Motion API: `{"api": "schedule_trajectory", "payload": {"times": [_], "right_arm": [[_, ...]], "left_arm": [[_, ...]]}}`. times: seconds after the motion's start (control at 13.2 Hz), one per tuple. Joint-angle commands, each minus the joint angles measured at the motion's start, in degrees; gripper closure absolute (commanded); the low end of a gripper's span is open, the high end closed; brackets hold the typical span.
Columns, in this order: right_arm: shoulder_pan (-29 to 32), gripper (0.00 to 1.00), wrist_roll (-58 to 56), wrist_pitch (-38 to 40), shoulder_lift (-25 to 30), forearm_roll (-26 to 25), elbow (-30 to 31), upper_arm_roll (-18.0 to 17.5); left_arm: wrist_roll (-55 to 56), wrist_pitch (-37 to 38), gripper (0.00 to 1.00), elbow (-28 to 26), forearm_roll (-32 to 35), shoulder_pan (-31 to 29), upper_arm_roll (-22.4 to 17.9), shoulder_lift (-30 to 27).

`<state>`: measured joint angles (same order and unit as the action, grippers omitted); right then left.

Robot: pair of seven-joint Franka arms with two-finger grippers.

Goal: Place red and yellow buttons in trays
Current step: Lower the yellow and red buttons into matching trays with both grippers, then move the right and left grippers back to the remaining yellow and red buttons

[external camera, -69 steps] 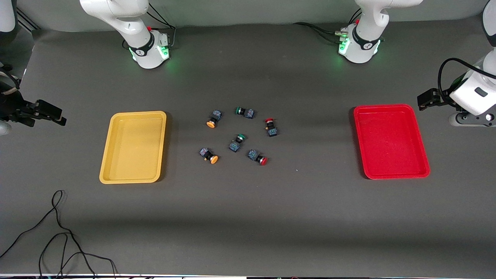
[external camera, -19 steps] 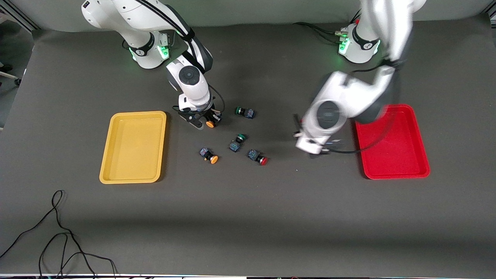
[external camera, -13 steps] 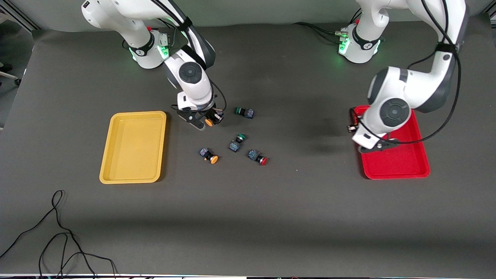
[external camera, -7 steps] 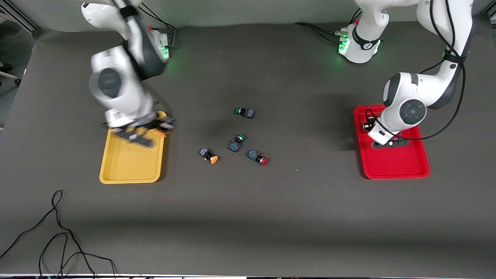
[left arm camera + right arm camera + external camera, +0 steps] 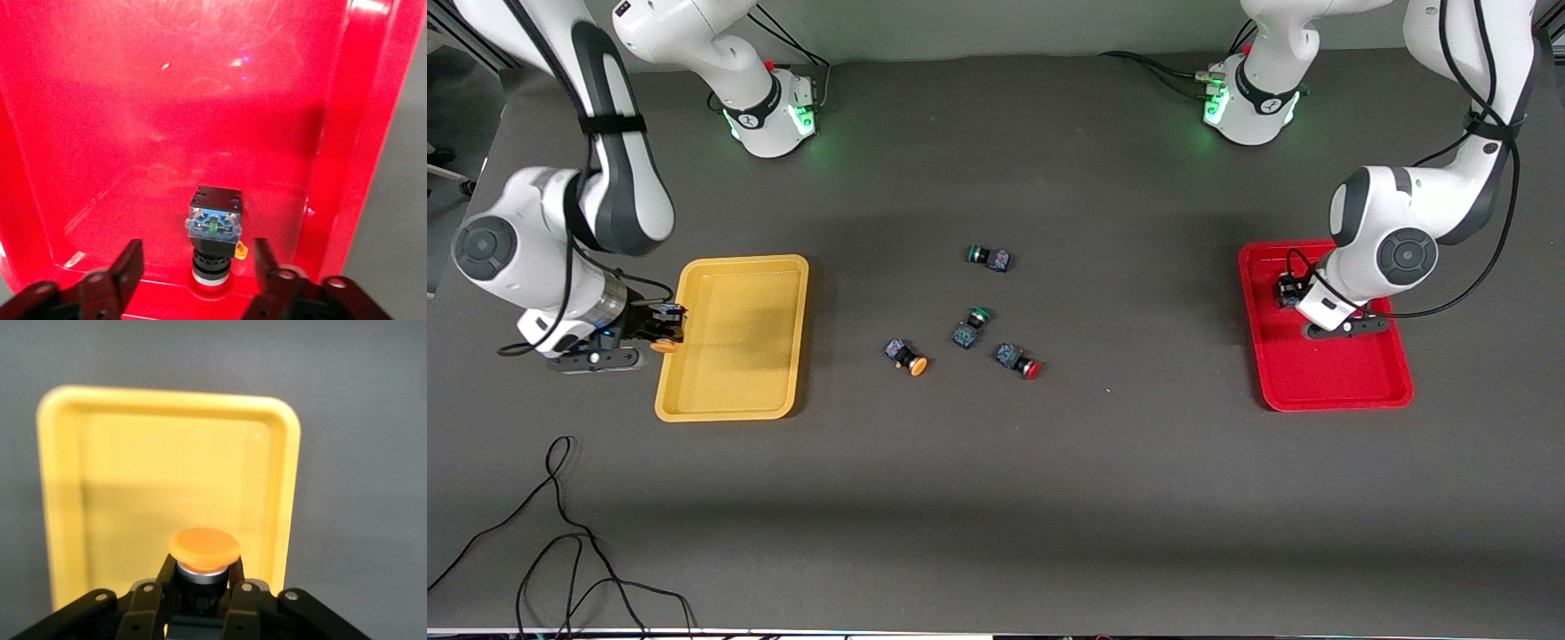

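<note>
Trays first: we see the yellow tray (image 5: pixel 734 338) toward the right arm's end of the table and the red tray (image 5: pixel 1325 373) toward the left arm's end, well apart. We find the right gripper (image 5: pixel 660 333) over the yellow tray's outer rim, its fingers clamped on a yellow-capped button (image 5: pixel 204 550). We see the left gripper (image 5: pixel 197 263) low inside the red tray, fingers spread apart and touching nothing, with a button (image 5: pixel 215 230) lying on the tray floor between them, near a corner. Between the trays, on the table, we count four more: a yellow button (image 5: pixel 907 356), a red button (image 5: pixel 1018 361) and, farther from the camera, two green-capped buttons (image 5: pixel 970 325) (image 5: pixel 988 258).
</note>
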<state>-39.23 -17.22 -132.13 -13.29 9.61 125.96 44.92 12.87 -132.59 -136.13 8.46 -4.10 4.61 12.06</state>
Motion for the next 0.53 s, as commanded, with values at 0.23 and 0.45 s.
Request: {"api": "schedule_trajectory", "payload": {"times": [0.23, 0.45], "right_arm": [[1.53, 0.90, -22.59, -3.31, -17.64, 19.13, -4.32, -0.36], [1.88, 0.00, -21.72, -2.44, -17.65, 19.40, -5.28, -0.36]], "left_arm": [[19.16, 17.15, 0.00, 19.08, -8.08, 13.65, 2.60, 5.21], [35.33, 27.01, 0.00, 44.98, -18.45, 20.34, 2.69, 19.78]]}}
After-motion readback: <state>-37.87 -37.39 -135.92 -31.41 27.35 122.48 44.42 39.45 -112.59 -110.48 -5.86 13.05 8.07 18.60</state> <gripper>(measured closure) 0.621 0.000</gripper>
